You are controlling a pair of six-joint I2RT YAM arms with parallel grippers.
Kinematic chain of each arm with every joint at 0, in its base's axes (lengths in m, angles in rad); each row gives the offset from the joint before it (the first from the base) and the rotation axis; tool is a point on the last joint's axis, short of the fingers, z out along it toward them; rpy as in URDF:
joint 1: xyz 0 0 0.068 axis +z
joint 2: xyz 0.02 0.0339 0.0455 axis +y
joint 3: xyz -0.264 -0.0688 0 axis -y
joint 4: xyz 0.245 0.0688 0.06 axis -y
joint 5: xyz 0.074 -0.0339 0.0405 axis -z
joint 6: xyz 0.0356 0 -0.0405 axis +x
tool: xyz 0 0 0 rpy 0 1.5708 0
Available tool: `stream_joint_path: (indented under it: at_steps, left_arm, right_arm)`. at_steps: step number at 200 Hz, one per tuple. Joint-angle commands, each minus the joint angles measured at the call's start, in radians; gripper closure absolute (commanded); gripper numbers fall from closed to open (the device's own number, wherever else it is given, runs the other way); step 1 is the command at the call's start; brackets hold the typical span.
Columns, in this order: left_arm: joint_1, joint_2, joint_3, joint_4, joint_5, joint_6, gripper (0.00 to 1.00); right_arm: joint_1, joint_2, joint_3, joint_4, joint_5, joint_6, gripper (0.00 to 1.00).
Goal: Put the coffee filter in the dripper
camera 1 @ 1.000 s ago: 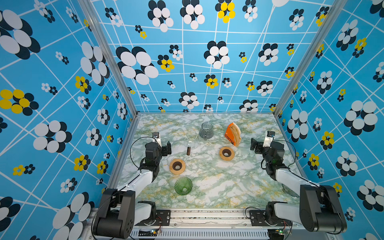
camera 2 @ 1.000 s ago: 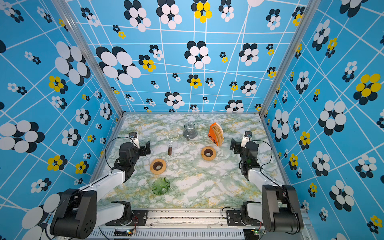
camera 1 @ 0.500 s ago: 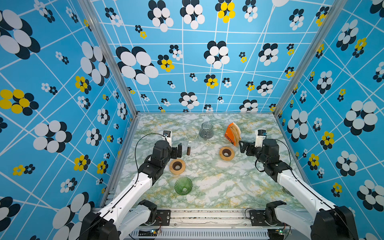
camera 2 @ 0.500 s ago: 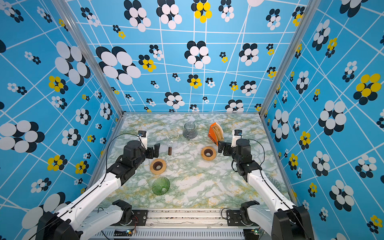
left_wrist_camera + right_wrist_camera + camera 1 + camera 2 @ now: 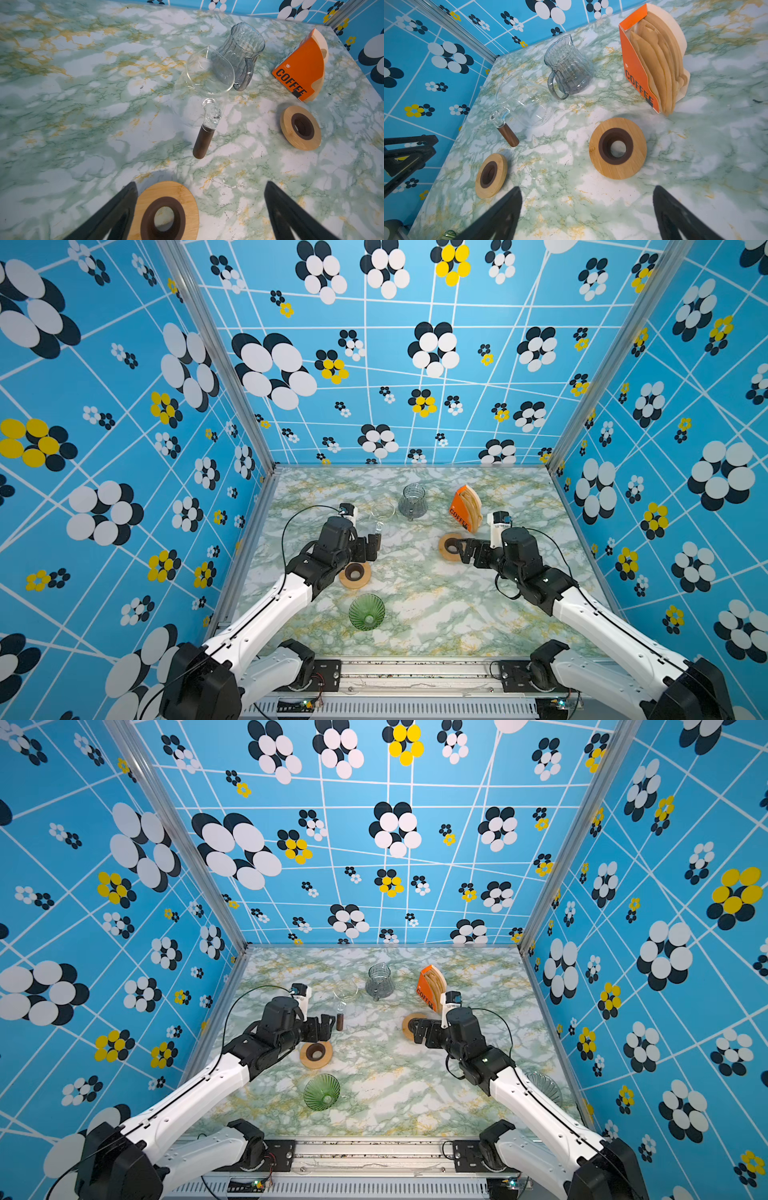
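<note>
The brown paper coffee filters (image 5: pixel 656 68) stand packed together in an open orange box (image 5: pixel 632 68) with the word COFFEE on it, in the far right part of the marble table (image 5: pixel 436 614). The green glass dripper (image 5: pixel 366 612) sits in the near middle of the table, well apart from the box, with its wide mouth turned up toward the top views. The left gripper (image 5: pixel 200 184) has its jaws spread wide and holds nothing. In the left wrist view, a wooden ring (image 5: pixel 176 191) with a dark centre lies between its two black fingers, and whether they touch the ring cannot be told. Beyond this ring lies a clear glass server (image 5: pixel 207 72) with a dark wooden handle that points toward the gripper. Just behind the server stands a grey glass jug (image 5: pixel 243 47). The right gripper (image 5: pixel 586 188) also has its jaws wide apart and is empty. A second wooden ring (image 5: pixel 618 171) lies flat just ahead of its fingertips, and the orange box is near behind that ring. In both top views the two grippers point inward, toward each other across the middle of the table, each one close to its own ring.
</note>
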Motion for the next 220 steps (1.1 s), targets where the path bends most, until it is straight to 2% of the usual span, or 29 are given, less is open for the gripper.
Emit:
stream_joint_path:
  at_steps: [1,29,56,115,196,220]
  left_arm:
    - [-0.023,0.05,0.064,-0.012,0.028,-0.026,0.07]
    - [-0.026,0.123,0.111,-0.006,0.064,-0.019,0.11]
    - [-0.031,0.193,0.159,-0.011,0.065,0.009,0.22]
    - [-0.043,0.355,0.29,-0.081,-0.041,0.079,0.36]
    - [-0.047,0.517,0.376,-0.111,-0.091,0.1,0.43]
    - [-0.047,0.544,0.395,-0.111,-0.097,0.106,0.48]
  right_arm:
    - [0.019,0.002,0.029,-0.036,0.042,0.019,0.01]
    - [0.027,-0.002,0.028,-0.039,0.056,0.013,0.01]
    - [0.029,-0.016,0.022,-0.047,0.063,0.013,0.01]
    - [0.029,-0.062,0.015,-0.081,0.084,0.01,0.01]
    - [0.029,-0.064,0.01,-0.091,0.06,-0.001,0.01]
    - [0.029,-0.061,0.007,-0.088,0.059,-0.001,0.01]
